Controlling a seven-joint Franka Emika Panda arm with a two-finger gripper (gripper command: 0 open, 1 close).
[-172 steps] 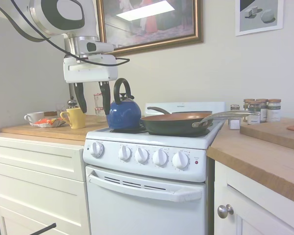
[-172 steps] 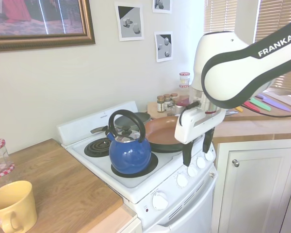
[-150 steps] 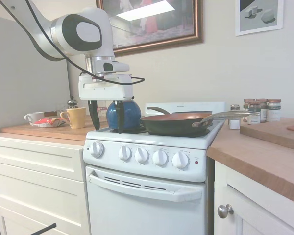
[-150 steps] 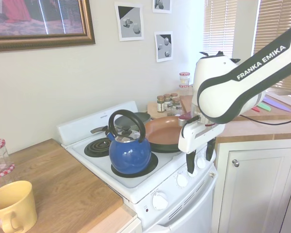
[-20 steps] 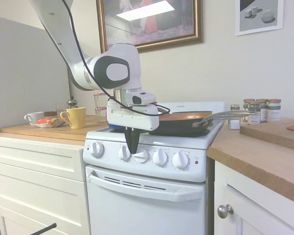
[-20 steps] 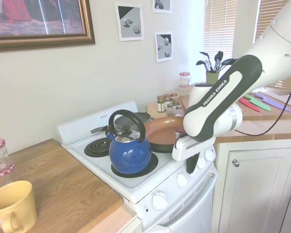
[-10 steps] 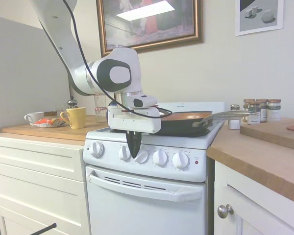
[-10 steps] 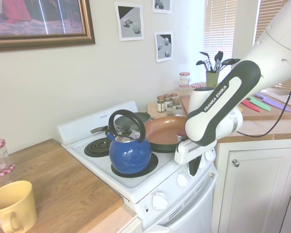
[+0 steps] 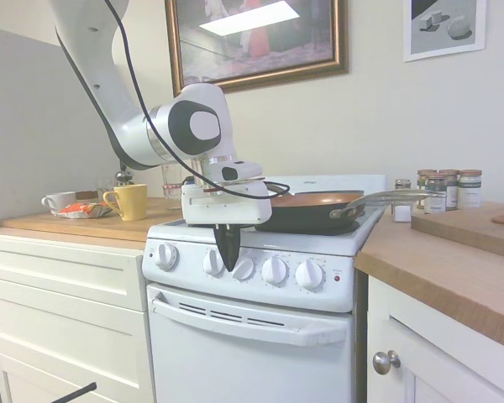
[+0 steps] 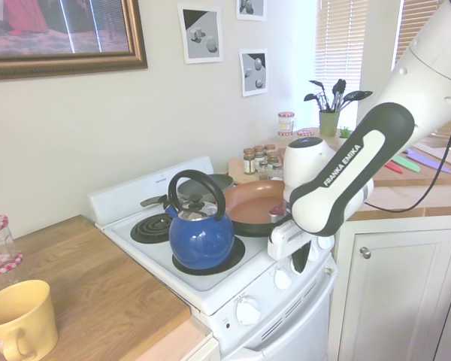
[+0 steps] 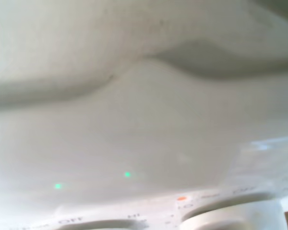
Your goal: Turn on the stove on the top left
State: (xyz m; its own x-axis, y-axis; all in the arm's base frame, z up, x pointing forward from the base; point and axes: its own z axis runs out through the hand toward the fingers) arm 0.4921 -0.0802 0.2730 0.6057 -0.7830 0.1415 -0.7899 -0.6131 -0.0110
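Hanging at the stove point(image 9: 252, 277) front, claw point(image 9: 228, 252) looks clenched, tips between 2nd and 3rd of 5 knobs point(image 9: 243, 268), touching unclear. Second exterior: claw point(image 10: 301, 259) mostly hidden behind arm. Wrist: blurred white panel, knob edge point(image 11: 235, 215). Confirm correct knob, then twist steadily.

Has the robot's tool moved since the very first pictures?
Yes. The tool came down and rightward from above the countertop to the white stove's knob row, now in front of the third round white knob.
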